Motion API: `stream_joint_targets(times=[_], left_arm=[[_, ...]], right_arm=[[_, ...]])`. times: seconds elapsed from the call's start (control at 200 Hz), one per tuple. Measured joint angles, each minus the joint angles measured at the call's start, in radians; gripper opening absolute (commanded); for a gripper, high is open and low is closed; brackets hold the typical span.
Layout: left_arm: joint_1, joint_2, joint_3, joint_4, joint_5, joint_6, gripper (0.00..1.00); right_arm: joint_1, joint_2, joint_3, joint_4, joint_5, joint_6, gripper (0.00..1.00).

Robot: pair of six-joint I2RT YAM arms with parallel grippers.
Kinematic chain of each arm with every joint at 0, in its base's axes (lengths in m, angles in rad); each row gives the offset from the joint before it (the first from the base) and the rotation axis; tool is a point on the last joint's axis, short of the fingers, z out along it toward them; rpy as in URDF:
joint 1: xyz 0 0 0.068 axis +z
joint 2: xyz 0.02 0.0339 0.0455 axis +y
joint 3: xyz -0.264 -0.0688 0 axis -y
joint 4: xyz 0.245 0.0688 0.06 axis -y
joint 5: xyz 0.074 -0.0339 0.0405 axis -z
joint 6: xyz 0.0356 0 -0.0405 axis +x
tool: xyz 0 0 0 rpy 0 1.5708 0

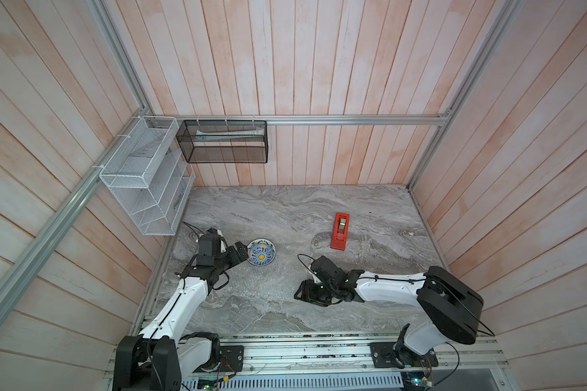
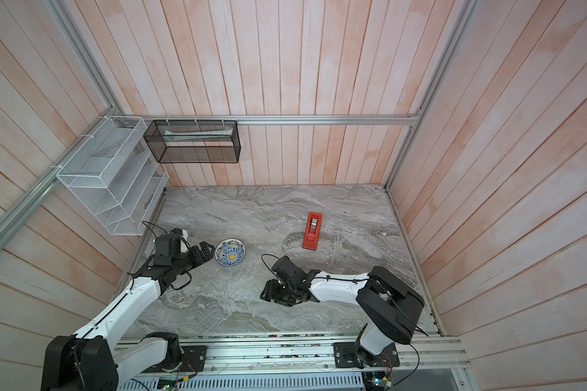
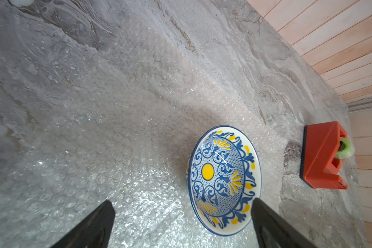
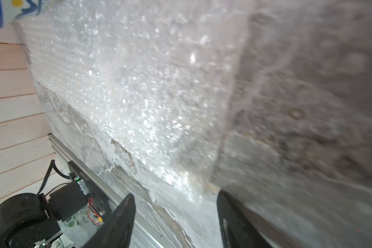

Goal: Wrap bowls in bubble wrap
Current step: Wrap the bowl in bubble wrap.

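The bowl [image 1: 261,253] [image 2: 230,252], white with a blue pattern and a yellow centre, sits upright on the far left part of the bubble wrap [image 1: 268,281] [image 2: 231,281], a clear sheet lying flat on the marble table. My left gripper [image 1: 243,254] [image 3: 183,203] is open just left of the bowl [image 3: 222,180], whose near rim lies beside one finger; nothing is gripped. My right gripper [image 1: 298,294] [image 4: 175,195] hangs low at the sheet's near right edge, jaws apart, with the wrap [image 4: 138,85] edge close to one fingertip. A bit of the bowl [image 4: 9,8] shows in the right wrist view.
A red tape dispenser [image 1: 340,231] [image 3: 322,156] stands on the table beyond the right arm. A white wire rack [image 1: 143,176] and a black mesh basket [image 1: 222,142] hang on the walls at the back left. Wooden walls enclose the table on three sides.
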Motion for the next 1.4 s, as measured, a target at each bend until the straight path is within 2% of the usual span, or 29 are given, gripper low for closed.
stream_joint_targets(times=[0.075, 0.205, 0.325, 0.42, 0.68, 0.98, 1.12, 1.295, 1.4], left_arm=[[0.0, -0.039, 0.0, -0.011, -0.009, -0.004, 1.0], [0.0, -0.084, -0.008, -0.017, -0.011, -0.018, 1.0], [0.0, -0.096, -0.035, -0.017, -0.012, -0.024, 1.0], [0.0, -0.096, -0.055, -0.016, -0.014, -0.025, 1.0], [0.0, -0.093, -0.071, 0.03, -0.012, -0.028, 1.0], [-0.003, -0.101, -0.169, 0.164, 0.05, -0.076, 0.99], [-0.005, -0.108, -0.197, 0.201, 0.05, -0.095, 1.0], [-0.015, -0.069, -0.206, 0.274, 0.066, -0.11, 0.99], [-0.031, -0.018, -0.206, 0.301, 0.065, -0.111, 0.99]], right_arm=[[0.001, 0.037, 0.016, 0.048, -0.01, 0.011, 0.49], [0.0, 0.097, 0.053, 0.082, -0.01, 0.004, 0.23], [-0.007, 0.109, 0.069, 0.073, 0.001, -0.012, 0.04], [-0.024, 0.109, 0.112, 0.061, 0.005, -0.053, 0.0], [-0.115, 0.158, 0.327, 0.097, -0.068, -0.155, 0.0], [-0.141, 0.428, 0.664, 0.049, -0.143, -0.259, 0.0], [-0.141, 0.532, 0.763, 0.001, -0.145, -0.288, 0.0], [-0.139, 0.601, 0.845, -0.074, -0.124, -0.32, 0.11], [-0.135, 0.619, 0.887, -0.095, -0.118, -0.338, 0.3]])
